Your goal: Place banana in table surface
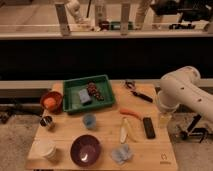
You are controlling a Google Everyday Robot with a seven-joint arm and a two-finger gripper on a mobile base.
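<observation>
Bench [155, 147] of pale planks, seen from above its front edge. Along the left edge stand an orange bowl [50, 101], a small dark cup [46, 122] and a white cup [45, 149], with a purple bowl [85, 150] beside the last, near the front edge. A green tray [70, 100] sits at rear centre, and a small blue cup [89, 120] just before it. Right of centre the banana [124, 129] lies flat on the bench, between an orange carrot-like piece [131, 113] and a crumpled pale cloth [122, 154], with a black remote [148, 127] just beside it. Bare wood shows at the front-right corner. The tool [165, 120] hangs at the bench's right edge, apart from the banana; whether it is open or closed cannot be told.
</observation>
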